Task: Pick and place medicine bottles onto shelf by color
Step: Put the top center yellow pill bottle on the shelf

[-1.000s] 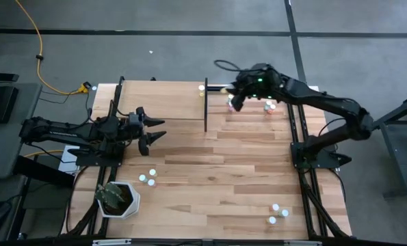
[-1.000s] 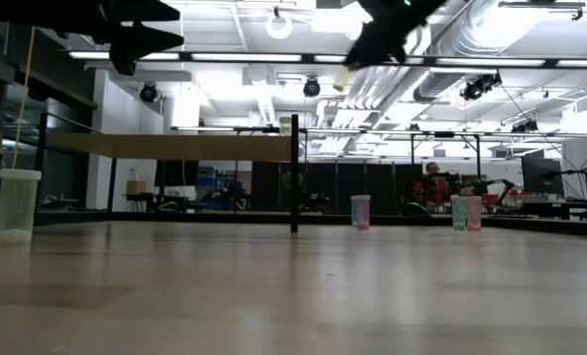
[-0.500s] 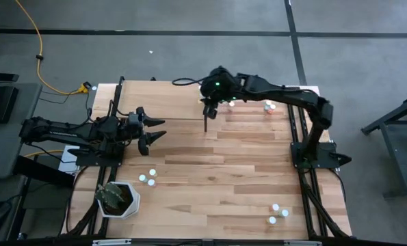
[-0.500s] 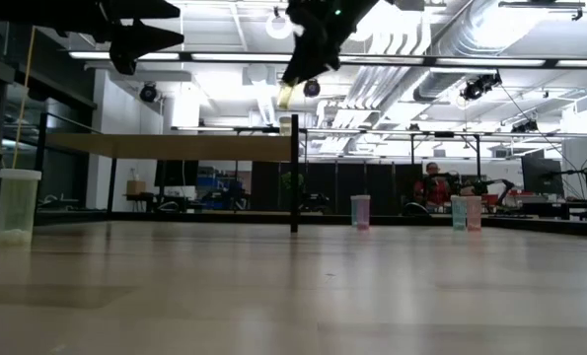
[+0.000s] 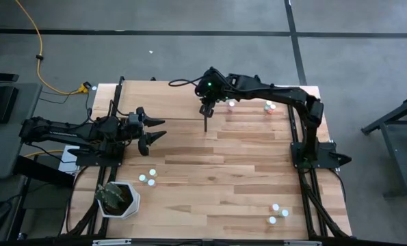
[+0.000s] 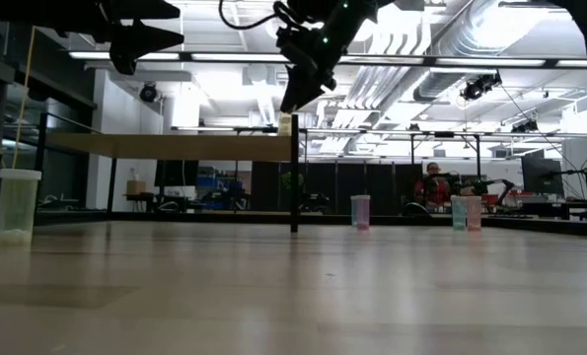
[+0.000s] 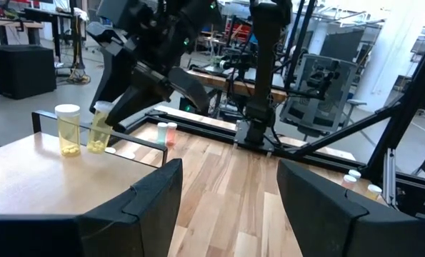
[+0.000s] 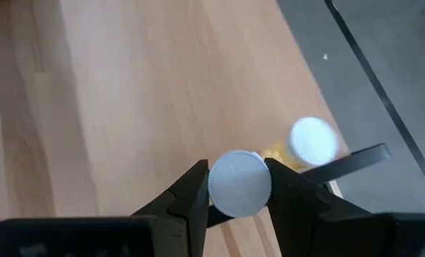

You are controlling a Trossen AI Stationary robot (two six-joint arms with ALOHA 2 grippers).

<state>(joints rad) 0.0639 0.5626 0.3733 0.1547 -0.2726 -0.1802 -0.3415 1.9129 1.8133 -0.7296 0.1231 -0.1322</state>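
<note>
The shelf is a light-wood board on black posts at the table's far left; its top also shows in the left wrist view. One yellow medicine bottle with a white cap stands on its base near the shelf's right far corner. Just beside it my right gripper is shut on a second yellow bottle. My left gripper waits open at the shelf's near left side, with nothing between its fingers. My right gripper pinches the yellow bottle at its white cap, one finger on each side. The fingers slant down from above and from the table's right. The bottle is tilted, its base at the shelf top; whether it touches I cannot tell.
Three bottles stand near a white pot with a plant at the near left. A few bottles stand at the near right, and others at the far right. A black post marks the shelf's right near corner.
My right gripper has carried the yellow bottle toward the table's left edge and downward, from above the far-right bottles to the shelf's right far corner, tipping further downward. The bottle now sits low beside the standing one.
</note>
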